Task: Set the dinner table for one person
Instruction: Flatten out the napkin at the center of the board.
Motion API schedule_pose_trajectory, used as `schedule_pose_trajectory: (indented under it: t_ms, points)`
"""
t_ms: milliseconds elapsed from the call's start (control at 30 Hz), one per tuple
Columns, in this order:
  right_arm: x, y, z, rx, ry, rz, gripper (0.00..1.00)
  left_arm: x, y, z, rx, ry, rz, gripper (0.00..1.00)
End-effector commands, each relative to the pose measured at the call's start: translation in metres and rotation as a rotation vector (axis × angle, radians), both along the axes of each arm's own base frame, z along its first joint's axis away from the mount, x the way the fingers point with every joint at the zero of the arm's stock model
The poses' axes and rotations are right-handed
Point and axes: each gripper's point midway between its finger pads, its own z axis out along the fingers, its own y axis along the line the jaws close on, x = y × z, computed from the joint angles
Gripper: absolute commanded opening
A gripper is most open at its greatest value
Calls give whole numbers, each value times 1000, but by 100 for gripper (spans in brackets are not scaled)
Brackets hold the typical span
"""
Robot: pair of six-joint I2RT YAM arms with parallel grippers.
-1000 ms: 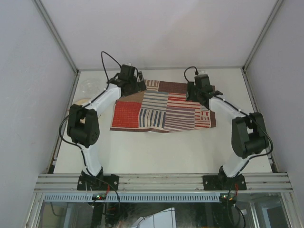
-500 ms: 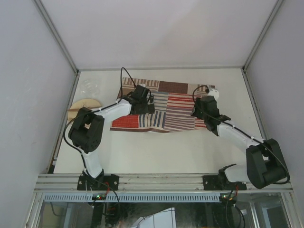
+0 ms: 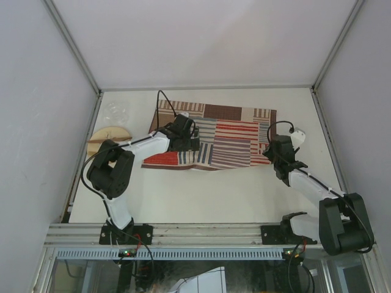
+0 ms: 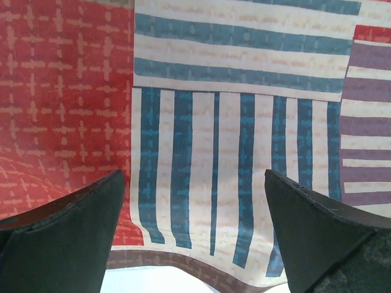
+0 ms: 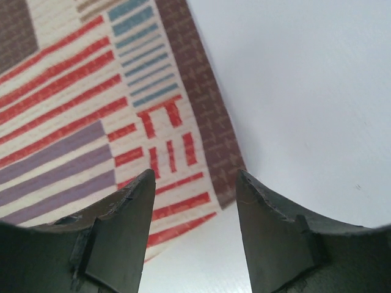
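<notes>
The white dinner table (image 3: 201, 195) carries a red, brown and blue striped patchwork placemat (image 3: 229, 137), spread out at the far middle. My left gripper (image 3: 187, 141) hovers open and empty over the mat's left half. In the left wrist view the gripper (image 4: 193, 177) frames blue stripes of the placemat (image 4: 232, 128), whose near edge bulges up a little. My right gripper (image 3: 276, 152) is open and empty just above the mat's near right corner. In the right wrist view the gripper (image 5: 195, 177) frames that corner of the placemat (image 5: 183, 140) and bare table (image 5: 305, 91).
A clear glass bowl (image 3: 115, 111) and a round wooden plate (image 3: 110, 133) sit at the far left of the table. Aluminium rails (image 3: 214, 233) edge the tabletop, and white walls close in on three sides.
Both grippers have drawn back from the placemat's far edge toward me. The right one has swung out to the mat's near right corner. The mat's far edge now shows uncovered.
</notes>
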Motion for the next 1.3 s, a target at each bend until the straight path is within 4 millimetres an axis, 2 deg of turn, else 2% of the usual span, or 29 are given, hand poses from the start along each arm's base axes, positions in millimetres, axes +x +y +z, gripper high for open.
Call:
schedule_pose_trajectory:
  t_ms: [0, 267, 533, 767, 1033, 1267]
  points:
    - [-6, -11, -3, 22, -34, -80, 55, -3, 5, 12, 10, -40, -7, 100]
    - [-12, -10, -13, 103, -23, -152, 55, -8, 4, 5, 3, -22, -9, 100]
    - [-8, 28, -24, 253, -5, -95, 55, -8, -2, 1, -13, 4, -25, 100]
    - [-20, 72, -34, 270, 32, -12, 55, -7, -1, 6, -11, -11, -24, 100]
    - [-39, 95, -46, 242, 87, 37, 56, -7, -1, 6, -6, -10, -30, 100]
    - [-35, 106, -56, 230, 82, 53, 53, -6, -2, 8, -11, -14, -32, 100]
